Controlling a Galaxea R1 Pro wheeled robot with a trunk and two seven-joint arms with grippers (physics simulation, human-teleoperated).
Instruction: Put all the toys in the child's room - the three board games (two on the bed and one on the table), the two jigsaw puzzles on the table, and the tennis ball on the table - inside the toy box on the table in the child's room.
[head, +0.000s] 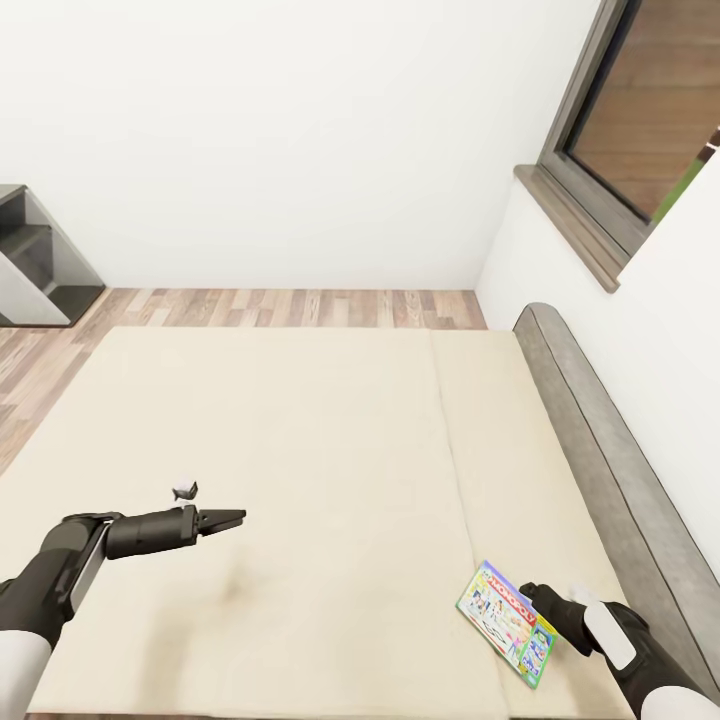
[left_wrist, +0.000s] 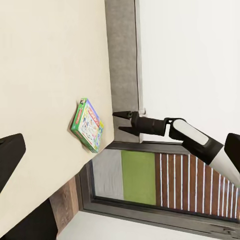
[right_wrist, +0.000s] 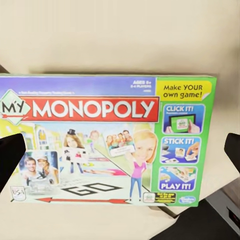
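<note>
One board game (head: 507, 622), a green, blue and white box lettered "My Monopoly", lies flat on the beige mattress of the bed (head: 300, 450), directly in front of the right gripper (head: 540, 598) and near the grey headboard (head: 610, 450). The right gripper's jaws stand apart, one dark finger (right_wrist: 11, 155) off each side of the box face in the right wrist view, and no contact with the box can be confirmed. Well away across the mattress, the left gripper (head: 232, 519) hangs over bare bedding with its jaws parted and nothing between them.
</note>
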